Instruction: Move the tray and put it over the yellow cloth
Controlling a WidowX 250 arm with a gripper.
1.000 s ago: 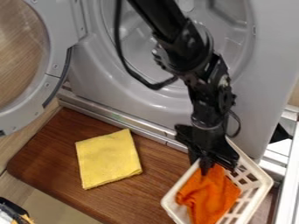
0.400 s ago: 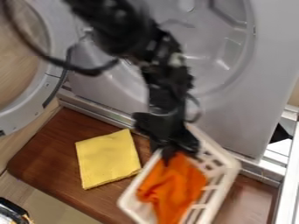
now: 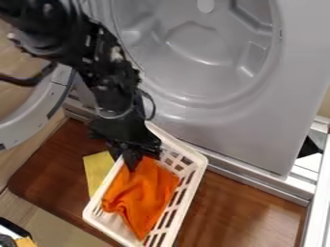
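Slanting over the brown board [image 3: 248,212], the tray [image 3: 97,221] is cream-white, oblong, round-cornered and slotted along its walls, with a rumpled orange cloth [image 3: 143,195] inside hiding much of its floor. Its near right corner is cut off by the view's lower edge. To the tray's left, a strip of the yellow cloth [image 3: 97,169] shows; the tray hides the rest, and whether the two touch is hard to make out. The board runs on leftward and farther rightward from the tray, giving room on that side. At the tray's far left end hangs the gripper [image 3: 130,163], dark against the orange cloth; I cannot tell whether its jaws are apart, together or clamped on something. Beyond the tray come a metal rail [image 3: 258,181], just beside its far corner, then the grey machine [image 3: 238,135].
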